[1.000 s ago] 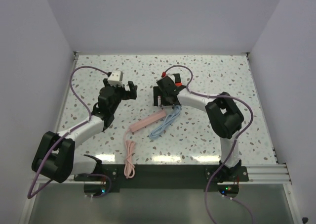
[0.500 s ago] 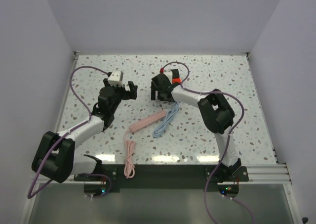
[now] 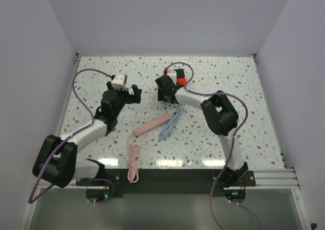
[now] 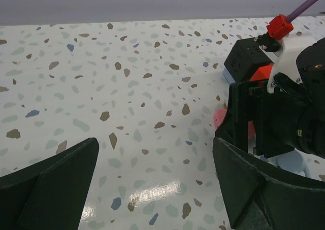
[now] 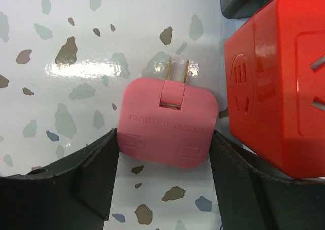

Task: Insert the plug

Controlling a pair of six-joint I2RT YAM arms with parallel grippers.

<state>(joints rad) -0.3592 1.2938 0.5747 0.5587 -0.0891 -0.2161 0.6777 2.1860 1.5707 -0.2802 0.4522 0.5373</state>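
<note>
- The speckled desk [image 3: 228,72] carries everything. Its surface looks glossy, so it is judged that the socket block could be pushed away if it is pressed from the side without being braced.
- The left tool [image 4: 152,189] is seen spread wide with nothing between its fingers. It is hovering well apart from the work, so no bracing is given from that side.
- The right tool [image 5: 162,156] is pressed against both flanks of the pink plug, which is pinched between its fingers.
- The red socket block [image 5: 277,83] lies just beside the plug, on the right of the right wrist view, with its slotted face turned up toward that camera.
- The pink plug [image 5: 167,123] sits low between the fingertips, close above the desk. Little of its body is covered, so a twist or slip in the grip is thought likely under insertion force.
- The prongs [image 5: 176,70] point away from the tool, alongside the block rather than into its slots. Bent prongs or a jam are judged possible unless the plug is turned first.
</note>
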